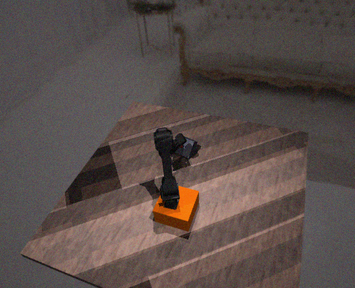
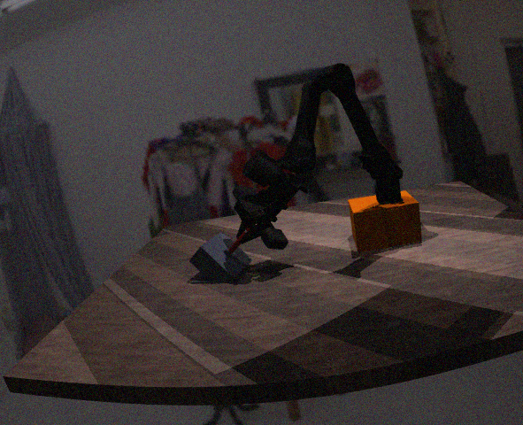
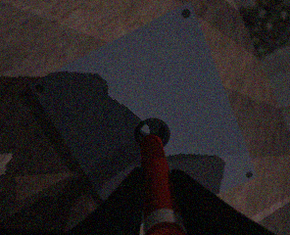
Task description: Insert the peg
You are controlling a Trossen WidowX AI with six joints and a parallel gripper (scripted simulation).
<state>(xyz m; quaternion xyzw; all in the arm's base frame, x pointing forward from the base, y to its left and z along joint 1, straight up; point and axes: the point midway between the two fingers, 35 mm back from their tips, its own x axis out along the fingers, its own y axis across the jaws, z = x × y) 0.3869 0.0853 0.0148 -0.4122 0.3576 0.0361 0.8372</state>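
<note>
Peg right at the hole!

Left of centre in the exterior view, the sloped panel (image 1: 188, 147) (image 2: 214, 252) (image 3: 179, 83) meets the red peg (image 2: 239, 241) (image 3: 157, 181), its tip overlapping the hole's rim; just right, the gripper (image 2: 251, 228) (image 3: 156, 176) has narrowly parted fingers clamped around it.

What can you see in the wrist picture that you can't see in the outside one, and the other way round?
Only the wrist view shows the round hole and the pale band on the peg.

Only the outside view shows the orange block under the arm, and the clothes behind.

Both show the red peg, held in the gripper, and the sloped panel.
</note>
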